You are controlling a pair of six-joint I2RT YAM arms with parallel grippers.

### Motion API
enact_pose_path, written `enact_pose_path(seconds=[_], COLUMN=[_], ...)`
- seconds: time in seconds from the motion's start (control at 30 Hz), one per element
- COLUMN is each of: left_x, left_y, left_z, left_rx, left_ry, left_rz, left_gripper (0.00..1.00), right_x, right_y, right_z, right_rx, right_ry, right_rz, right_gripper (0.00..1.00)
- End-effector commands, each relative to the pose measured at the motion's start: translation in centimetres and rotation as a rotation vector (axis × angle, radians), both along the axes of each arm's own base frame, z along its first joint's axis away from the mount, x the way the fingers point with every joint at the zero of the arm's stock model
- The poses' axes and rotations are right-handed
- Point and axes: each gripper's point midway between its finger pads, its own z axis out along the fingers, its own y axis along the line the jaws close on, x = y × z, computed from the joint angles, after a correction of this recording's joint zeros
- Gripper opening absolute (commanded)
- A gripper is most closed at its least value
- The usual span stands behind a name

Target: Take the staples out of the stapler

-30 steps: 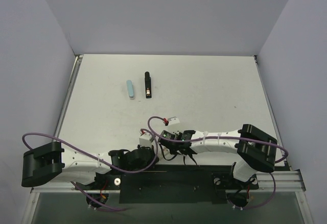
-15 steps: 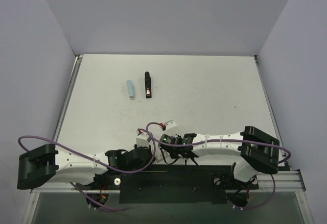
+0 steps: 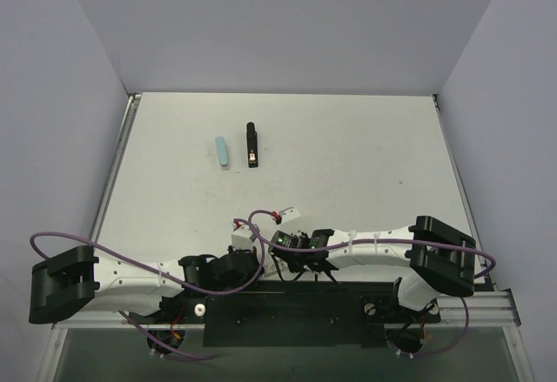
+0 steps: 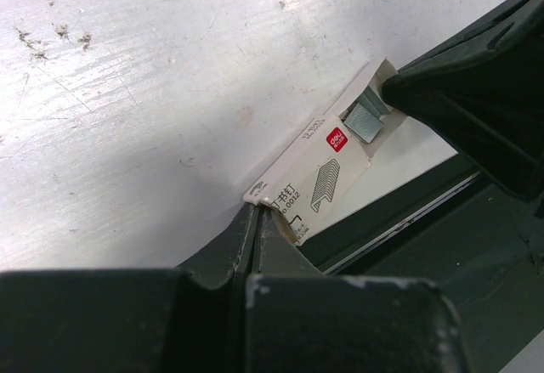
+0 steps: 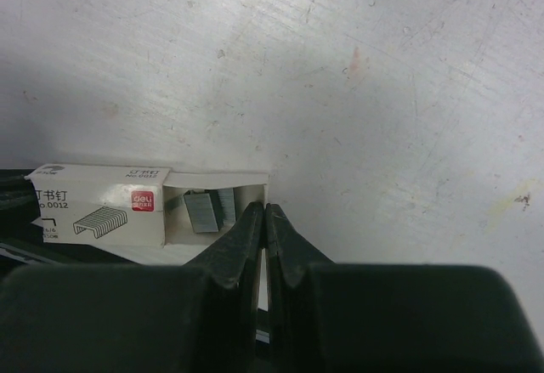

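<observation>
left gripper (image 4: 257,213) and right gripper (image 5: 264,210), jaws pinched closed, meet opposite ends of the staple box (image 5: 85,211) at lower centre; stapler (image 3: 251,145) lies well apart, upper left.

The white staple box (image 5: 98,206) carries all the readable print; in the right wrist view its top face shows the Chinese characters 书钉 with "No.0012" beneath; beside them a red square logo (image 5: 140,199) reads "deli", next to a line drawing of a staple strip; the left wrist view repeats 书钉, "0012" and the red logo, its side print too fine to read; any marking on the stapler (image 3: 252,145) is too small to tell.
</observation>
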Motion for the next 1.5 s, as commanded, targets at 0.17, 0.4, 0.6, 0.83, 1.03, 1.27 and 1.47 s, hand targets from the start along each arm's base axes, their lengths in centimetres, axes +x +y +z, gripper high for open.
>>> enact_pose_path(seconds=[0.17,0.4,0.6,0.83,1.03,1.27,1.47], left_x=[0.2,0.5,1.2,1.8,2.9,2.8,1.8], left_y=[0.8,0.6,0.3,0.4,0.4,0.1,-0.3], left_z=[-0.4,0.2,0.3,0.8,1.6,1.6,0.7], left_rx=[0.047,0.062,0.067,0.055,0.011,-0.004,-0.017], left_ry=[-0.013,-0.021,-0.029,-0.037,-0.042,-0.019,0.040], left_rz=[0.002,-0.002,-0.007,0.000,0.009,-0.004,-0.020], left_gripper=[0.00,0.00,0.00,0.00,0.00,0.00,0.00], right_x=[-0.3,-0.4,-0.1,1.3,2.2,2.0,1.1], right_y=[2.5,3.3,3.0,1.0,-1.4,-3.3,-2.3], right_z=[0.7,1.2,1.6,3.2,3.9,2.9,2.4], right_rx=[0.095,0.120,0.121,0.136,0.144,0.201,0.301], right_ry=[0.020,0.026,0.017,-0.037,-0.064,-0.025,0.043], right_rz=[-0.049,-0.053,-0.061,-0.107,-0.156,-0.213,-0.201], right_gripper=[0.00,0.00,0.00,0.19,0.35,0.48,0.56])
